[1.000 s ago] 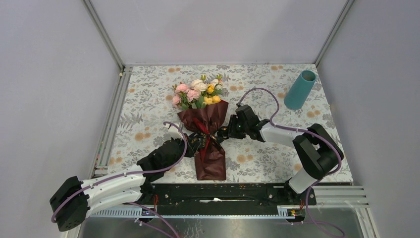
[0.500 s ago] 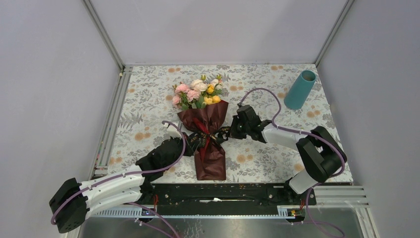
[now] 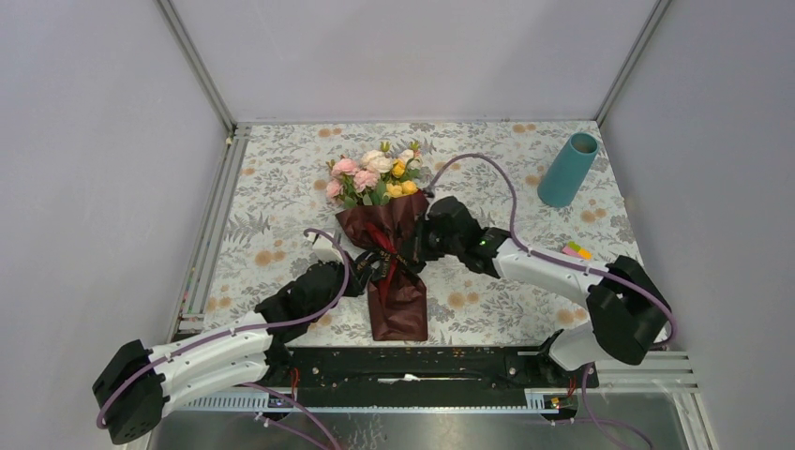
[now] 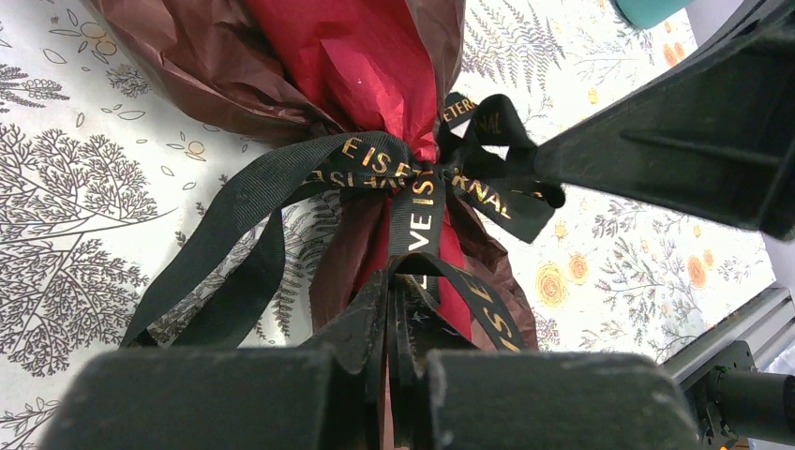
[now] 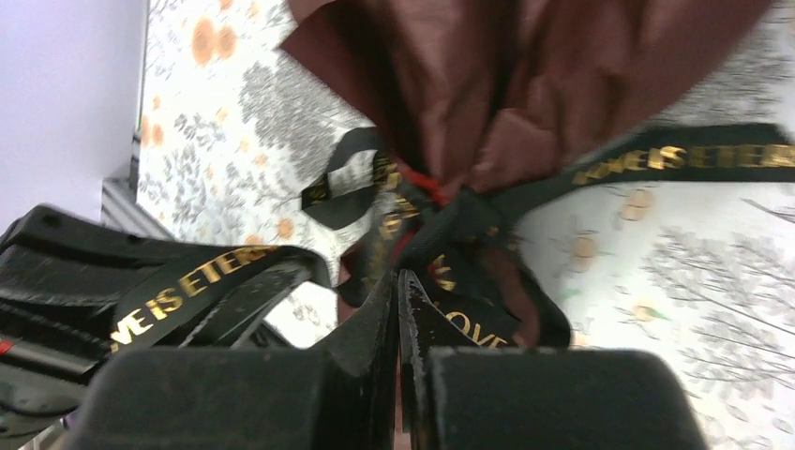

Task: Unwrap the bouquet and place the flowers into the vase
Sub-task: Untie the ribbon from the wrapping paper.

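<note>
The bouquet [image 3: 386, 220] lies mid-table, its pink, cream and yellow flowers [image 3: 373, 173] pointing away and its maroon paper [image 3: 398, 295] toward the arms. A black ribbon [image 4: 375, 161] with gold lettering ties its neck. My left gripper [image 4: 405, 309] is shut on a strand of that ribbon just left of the knot [image 3: 364, 274]. My right gripper [image 5: 398, 291] is shut at the knot's right side [image 3: 415, 248], with a ribbon loop [image 5: 469, 323] pinched at its tips. The teal vase [image 3: 568, 169] stands upright at the far right, well away from both grippers.
A small multicoloured block [image 3: 576, 250] lies on the floral tablecloth [image 3: 281, 187] beside the right forearm. Metal rails [image 3: 211, 225] run along the left edge and the front edge. Grey walls close in on three sides.
The right gripper shut, then moved left up against the bouquet's tied neck, uncovering the small block. The left gripper stayed shut on the ribbon and hardly moved.
</note>
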Available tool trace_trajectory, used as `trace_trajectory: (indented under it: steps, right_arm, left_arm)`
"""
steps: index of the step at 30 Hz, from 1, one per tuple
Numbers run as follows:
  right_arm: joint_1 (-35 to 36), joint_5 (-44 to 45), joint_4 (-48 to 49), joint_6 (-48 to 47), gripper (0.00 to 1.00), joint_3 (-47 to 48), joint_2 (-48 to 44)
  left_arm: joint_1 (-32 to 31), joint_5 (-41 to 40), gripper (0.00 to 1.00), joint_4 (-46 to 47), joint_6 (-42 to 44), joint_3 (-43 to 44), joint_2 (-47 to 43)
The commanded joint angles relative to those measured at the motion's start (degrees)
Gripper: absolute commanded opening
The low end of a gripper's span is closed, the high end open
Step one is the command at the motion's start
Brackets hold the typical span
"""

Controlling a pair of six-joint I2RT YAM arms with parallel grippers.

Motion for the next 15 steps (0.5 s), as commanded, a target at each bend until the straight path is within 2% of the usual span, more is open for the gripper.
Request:
trace_trajectory:
  steps: [1,10,13,15]
  right_arm:
    - [5.2,2.0,-0.1,-1.2,0.00,6.0,2.6]
    - [10.9,2.6,-1.2,-3.1,0.00,15.7,10.5]
    - [11.7,2.9,-4.3,-4.1,0.00,17.8,12.1]
    - [11.9,3.8,-5.1,-4.5,0.12,17.9,11.5]
  left_arm:
    - [0.3,-0.7,0.00,1.4,-0.7,0.5,-1.8]
    - [0.6,0.3,0.00,1.5,-0.6,-0.1,-2.6]
    - [0.8,0.6,0.00,1.5,-0.7,-0.1,-2.7]
    - [0.8,0.6,0.00,1.4,-0.7,-0.1,-2.7]
